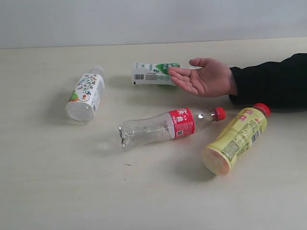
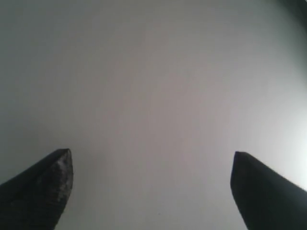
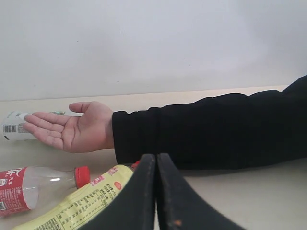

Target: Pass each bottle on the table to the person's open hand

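Observation:
Four bottles lie on their sides on the beige table (image 1: 48, 182). The floral white bottle (image 1: 86, 94) is at the left. Behind the fingers of the person's open hand (image 1: 204, 76) lies the white bottle with green label (image 1: 152, 73). The clear bottle with red label (image 1: 168, 125) is in the middle, and the yellow bottle with red cap (image 1: 237, 138) is at the right. Neither gripper shows in the exterior view. My left gripper (image 2: 152, 165) is open and faces a blank pale surface. My right gripper (image 3: 156, 160) is shut and empty, away from the yellow bottle (image 3: 81, 206) and the black sleeve (image 3: 211, 129).
The person's black-sleeved forearm (image 1: 273, 79) rests on the table at the right, behind the yellow bottle. A pale wall (image 1: 153, 19) rises behind the table's far edge.

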`<state>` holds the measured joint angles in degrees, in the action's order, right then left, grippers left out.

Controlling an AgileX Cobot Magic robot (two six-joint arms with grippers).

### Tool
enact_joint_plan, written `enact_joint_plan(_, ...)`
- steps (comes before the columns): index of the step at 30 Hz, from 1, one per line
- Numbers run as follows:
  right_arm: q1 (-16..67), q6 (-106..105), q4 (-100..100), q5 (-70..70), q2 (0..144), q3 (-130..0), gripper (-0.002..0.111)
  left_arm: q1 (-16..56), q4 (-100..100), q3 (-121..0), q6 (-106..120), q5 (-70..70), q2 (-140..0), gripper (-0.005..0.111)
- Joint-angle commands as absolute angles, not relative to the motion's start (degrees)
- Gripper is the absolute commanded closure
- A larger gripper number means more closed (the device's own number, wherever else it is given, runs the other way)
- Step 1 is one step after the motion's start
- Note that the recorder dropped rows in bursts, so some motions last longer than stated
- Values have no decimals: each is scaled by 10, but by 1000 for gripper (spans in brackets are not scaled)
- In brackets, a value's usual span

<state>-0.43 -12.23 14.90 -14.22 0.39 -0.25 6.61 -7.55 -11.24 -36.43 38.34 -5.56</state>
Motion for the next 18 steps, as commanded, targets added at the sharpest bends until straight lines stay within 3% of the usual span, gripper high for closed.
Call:
enact_joint_plan(1,-3,-122,149,-140,0,0,108,66,-63,-256,-338,204,-185,22)
enact_joint_plan(9,-3,-122,149,-140,0,0,108,114,-136,-483,-276,-226,-521,22)
enact_joint_plan(18,-3,-122,149,-140,0,0,108,281,-20,-665,-4,-449,-845,22)
